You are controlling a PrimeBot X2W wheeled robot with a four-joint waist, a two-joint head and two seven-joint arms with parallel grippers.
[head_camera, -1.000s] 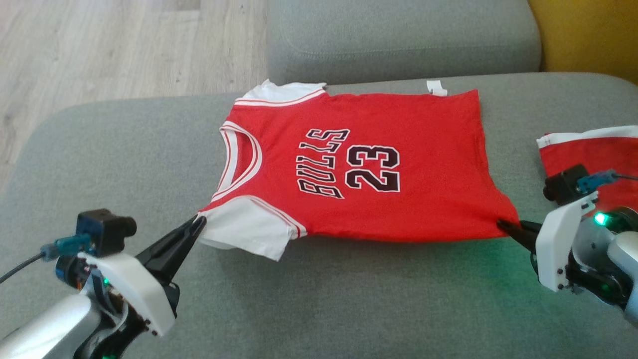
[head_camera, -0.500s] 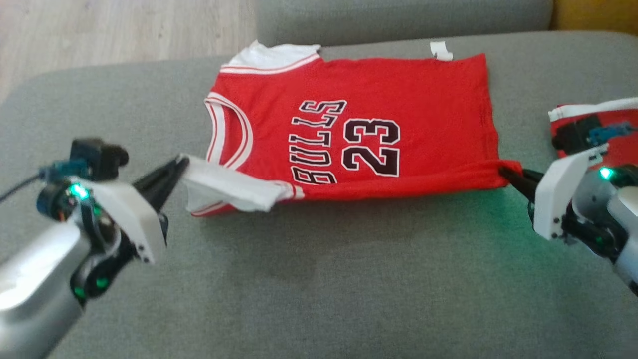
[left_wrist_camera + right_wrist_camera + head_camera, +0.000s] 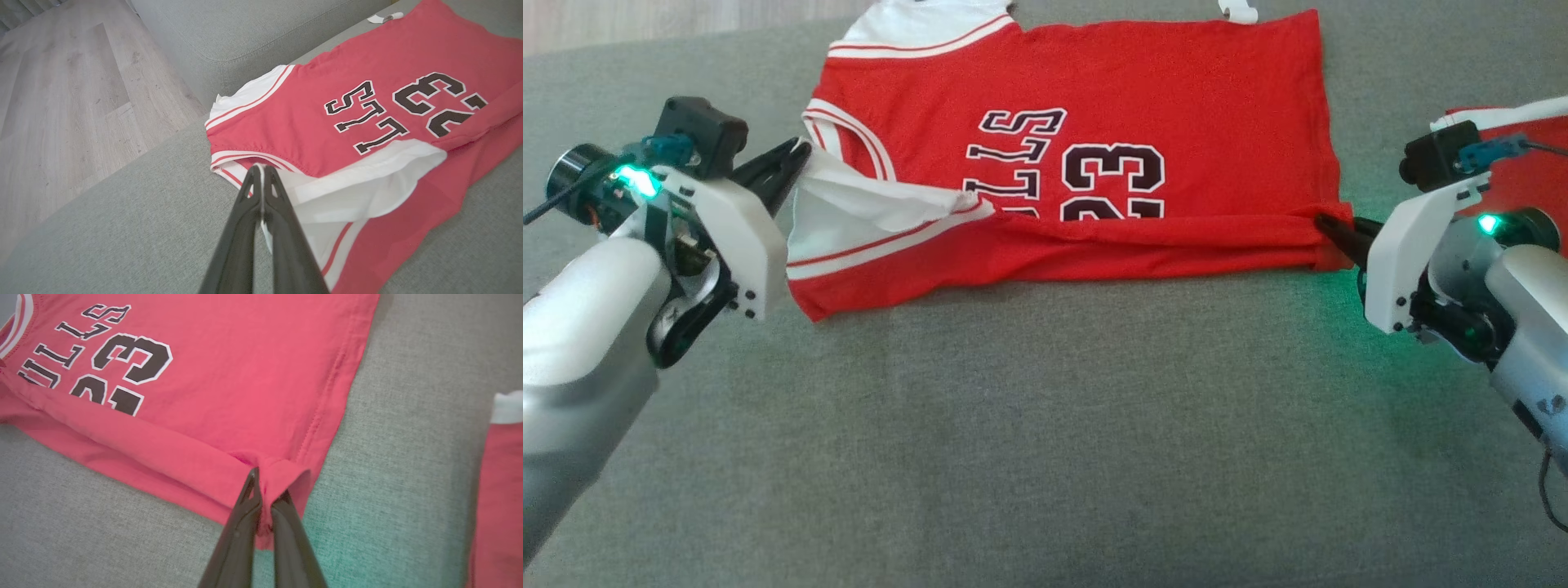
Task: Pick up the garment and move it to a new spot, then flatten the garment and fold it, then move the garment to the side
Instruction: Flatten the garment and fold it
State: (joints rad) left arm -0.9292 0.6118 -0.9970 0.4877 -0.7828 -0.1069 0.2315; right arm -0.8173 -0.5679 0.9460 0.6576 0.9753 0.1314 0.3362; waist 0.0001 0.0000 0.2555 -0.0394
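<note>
The garment (image 3: 1094, 98), a red Bulls jersey with white sleeves, lies on the grey sofa seat (image 3: 1029, 425), its near long edge lifted and rolled back over the lettering. My left gripper (image 3: 796, 151) is shut on the white near sleeve (image 3: 347, 192), seen pinched between the dark fingers of the left gripper (image 3: 261, 169) in the left wrist view. At the hem end my right gripper (image 3: 1327, 224) is shut on the near corner, and the right wrist view shows the right gripper (image 3: 263, 486) clamping that red fold of the garment (image 3: 245, 367). The lower part of "BULLS" and "23" is hidden under the fold.
Smaller red shorts with a white band (image 3: 1515, 143) lie at the right, behind my right wrist; they also appear as red shorts (image 3: 500, 490) in the right wrist view. A sofa back cushion (image 3: 253, 32) and wooden floor (image 3: 61, 94) lie beyond the seat's left end.
Both grippers have carried the jersey's near edge down and away from me, folding it over the print. The head camera has tilted down, shifting the whole scene upward.
</note>
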